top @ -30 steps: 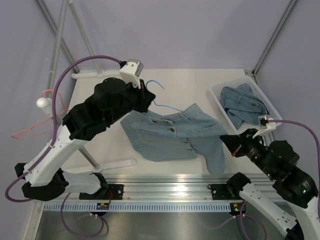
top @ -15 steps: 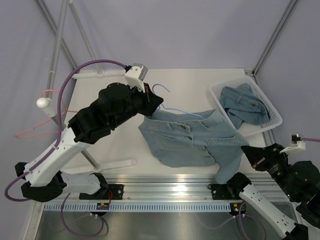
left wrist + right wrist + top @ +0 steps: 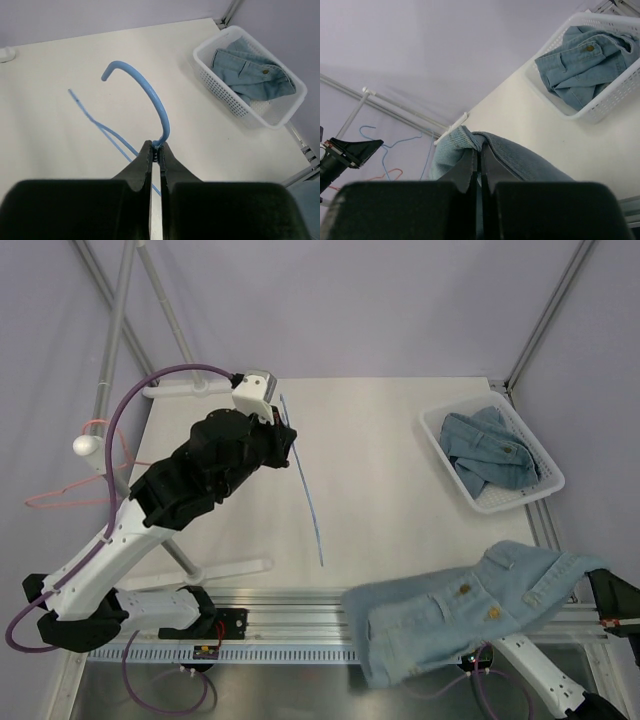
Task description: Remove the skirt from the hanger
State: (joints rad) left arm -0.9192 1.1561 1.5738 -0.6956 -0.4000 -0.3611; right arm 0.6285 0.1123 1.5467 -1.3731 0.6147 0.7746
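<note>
So the skirt point(image 3: 460, 615) is finally off! A second ago it was still draped on the hanger point(image 3: 305, 485) mid-surface. Now it's been dragged to the near right and hangs over the near edge of the surface point(image 3: 380, 460), with the right fingers point(image 3: 470, 160) pinched tight on a fold of it. The left fingers point(image 3: 148, 152) are clamped at the base of the bare hanger's hook, just left of centre. I'd call the removal basically done. The basket point(image 3: 525, 496) at far right holds other denim.
</note>
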